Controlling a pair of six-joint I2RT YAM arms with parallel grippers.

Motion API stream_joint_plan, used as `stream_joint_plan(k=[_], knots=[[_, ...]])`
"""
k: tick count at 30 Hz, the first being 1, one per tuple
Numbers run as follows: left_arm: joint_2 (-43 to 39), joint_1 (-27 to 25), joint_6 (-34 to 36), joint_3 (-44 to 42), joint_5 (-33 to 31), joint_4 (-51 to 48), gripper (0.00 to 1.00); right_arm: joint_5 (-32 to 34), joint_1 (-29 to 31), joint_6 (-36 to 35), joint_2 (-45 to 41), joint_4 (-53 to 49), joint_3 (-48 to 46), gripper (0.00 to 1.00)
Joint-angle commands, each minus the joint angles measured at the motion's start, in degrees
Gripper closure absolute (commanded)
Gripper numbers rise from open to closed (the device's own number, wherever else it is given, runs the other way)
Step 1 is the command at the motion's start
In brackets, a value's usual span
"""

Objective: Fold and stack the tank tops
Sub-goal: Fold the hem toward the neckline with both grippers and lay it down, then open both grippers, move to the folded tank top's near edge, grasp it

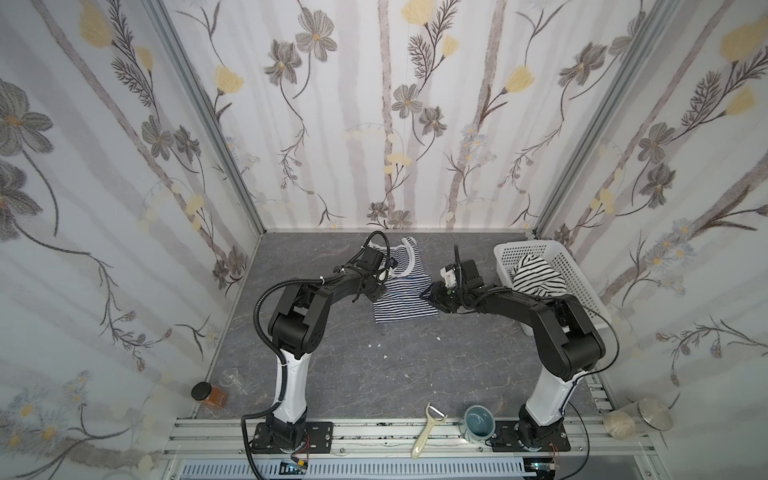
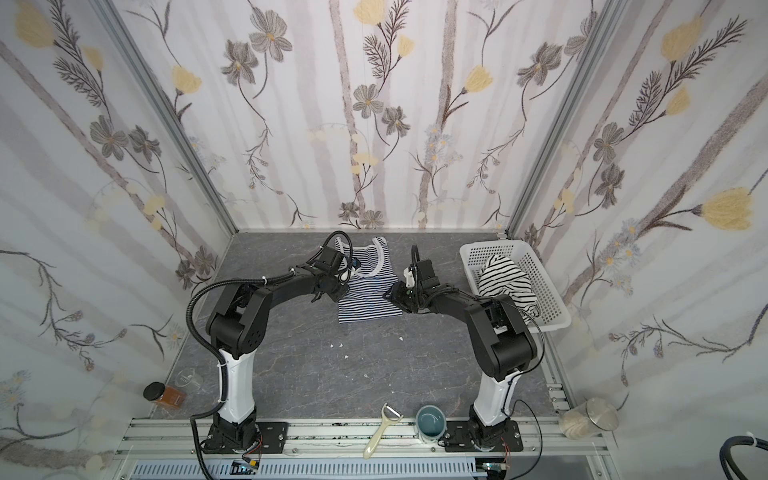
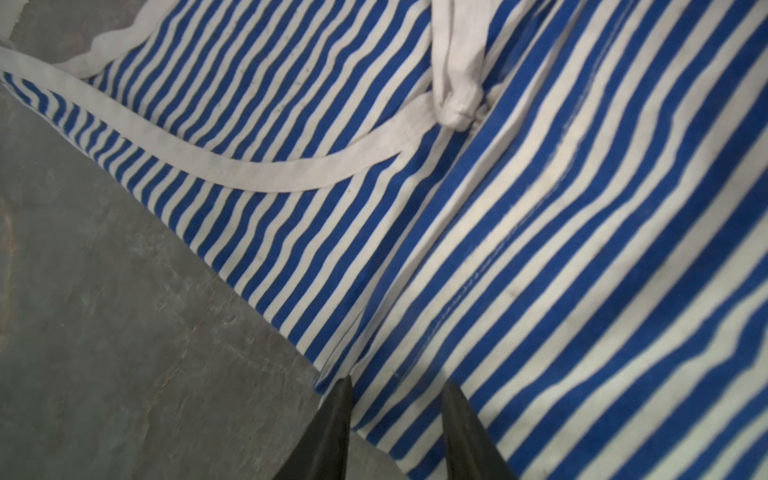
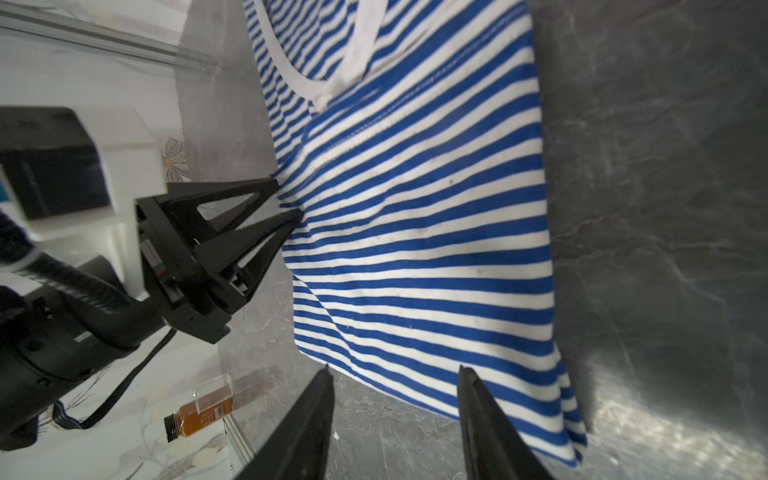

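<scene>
So the white perforated basket (image 1: pixel 584 286) at the far right has the black-striped tank top (image 1: pixel 536 274) bunched up in it, while the navy-striped tank top (image 1: pixel 399 299) lies on the grey stone-look tabletop (image 1: pixel 374 374) between the arms. The left gripper (image 3: pixel 395 384) and right gripper (image 4: pixel 395 370) sit at opposite edges of it, both with fingers spread. Flowery wallpaper (image 1: pixel 374 104) covers all three walls.
</scene>
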Motion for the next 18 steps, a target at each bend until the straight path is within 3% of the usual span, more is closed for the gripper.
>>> stream_joint_plan(k=[1,9,14,18], knots=[[-5.04,-0.02,-0.54,-3.35,1.91,0.88,0.58,3.85,0.11,-2.19,-4.11,-1.82,-2.59,0.41],[-15.37,-2.0,-2.06,-12.67,2.66,1.97,0.51,3.62,0.0,1.17,-9.33,4.04,-12.75,0.34],[-21.35,-3.82,-3.03,-19.19,2.42,6.02,0.42,0.67,-0.26,4.04,-7.26,11.19,-14.69,0.34],[-23.89,-4.84,-3.63,-22.29,2.01,7.39,0.4,-0.36,-0.88,5.55,-4.32,14.54,-14.69,0.36]])
